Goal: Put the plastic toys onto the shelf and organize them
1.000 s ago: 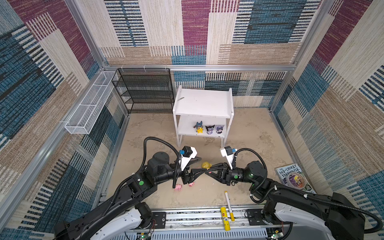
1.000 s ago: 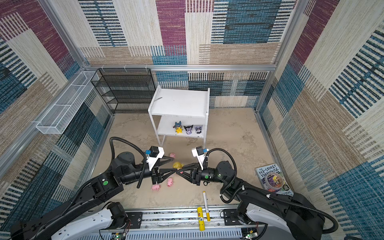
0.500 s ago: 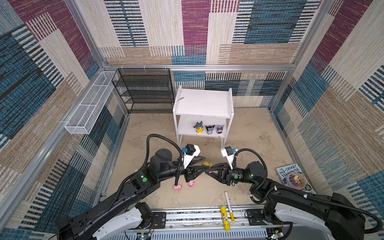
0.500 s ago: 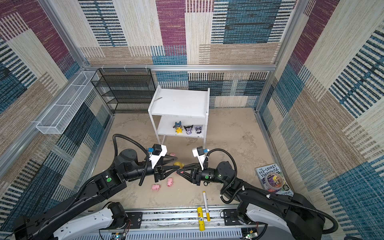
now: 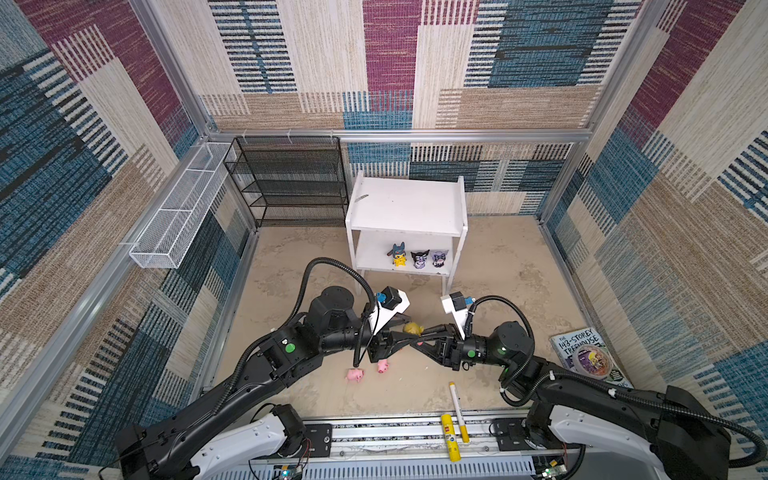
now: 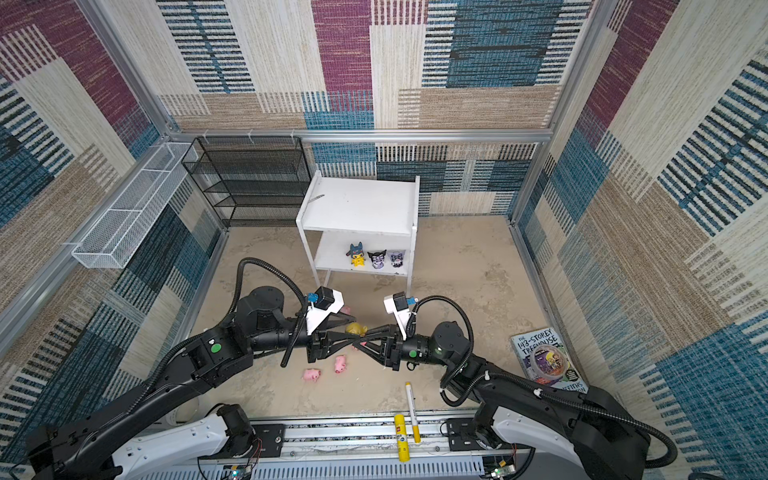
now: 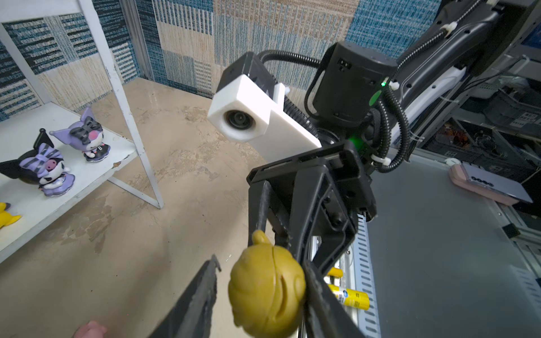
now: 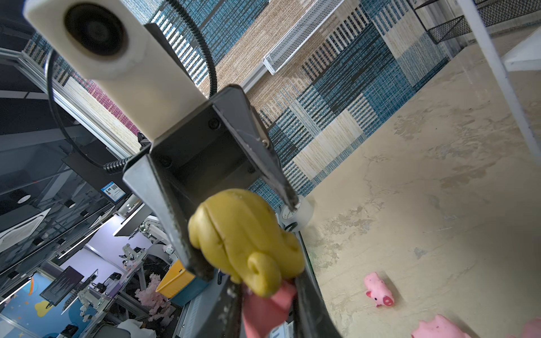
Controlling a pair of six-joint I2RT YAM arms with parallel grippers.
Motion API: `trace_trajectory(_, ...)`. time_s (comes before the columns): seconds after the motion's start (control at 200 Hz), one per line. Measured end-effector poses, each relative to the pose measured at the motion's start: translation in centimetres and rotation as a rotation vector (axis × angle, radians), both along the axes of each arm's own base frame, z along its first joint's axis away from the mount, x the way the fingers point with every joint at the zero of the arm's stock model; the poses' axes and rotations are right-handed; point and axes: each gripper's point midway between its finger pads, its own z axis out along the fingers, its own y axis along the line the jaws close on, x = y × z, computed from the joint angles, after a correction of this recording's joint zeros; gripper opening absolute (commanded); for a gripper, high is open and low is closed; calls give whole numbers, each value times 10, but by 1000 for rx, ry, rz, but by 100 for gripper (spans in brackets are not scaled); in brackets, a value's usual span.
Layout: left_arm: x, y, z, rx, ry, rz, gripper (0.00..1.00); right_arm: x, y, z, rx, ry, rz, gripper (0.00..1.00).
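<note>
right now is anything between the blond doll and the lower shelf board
Nothing tall: between the blond doll and the shelf only a pink pig lies on the floor. Three figures take the lower board's right part; the left is free.

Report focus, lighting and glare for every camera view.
In both top views: even diffuse light, soft shadows, and the white two-tier board shelf has a bright, nearly washed-out top. In the left wrist view: the blond-haired pink plastic doll is sharp, the pink plastic pig at the frame edge blurred. In the right wrist view: bright floor, darker room beyond the cell, doll in focus.
</note>
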Motion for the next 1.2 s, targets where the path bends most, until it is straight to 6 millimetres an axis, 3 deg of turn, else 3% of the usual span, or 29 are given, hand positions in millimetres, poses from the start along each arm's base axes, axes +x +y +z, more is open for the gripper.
trace_trajectory(0.406, -3, 5, -5, 69, -12, -21, 29, 1, 1, -4, -18, -11, -2, 21)
trace_trajectory(0.521, -3, 6, -6, 85, -16, -26, 27, 1, 1, -5, -21, -13, -2, 25)
trace_trajectory(0.786, 5, 9, -2, 119, -47, -18, 24, 5, 1, -9, -41, -24, -24, 44)
trace_trajectory(0.931, 24, 16, -5, 185, -99, 46, 21, 5, -1, -21, -76, -18, -38, 49)
trace_trajectory(1.072, 59, 28, -15, 270, -139, 149, 23, 7, -7, -26, -99, -19, -71, 56)
trace_trajectory(1.202, 93, 39, -25, 342, -151, 230, 24, 7, -13, -27, -112, -34, -99, 74)
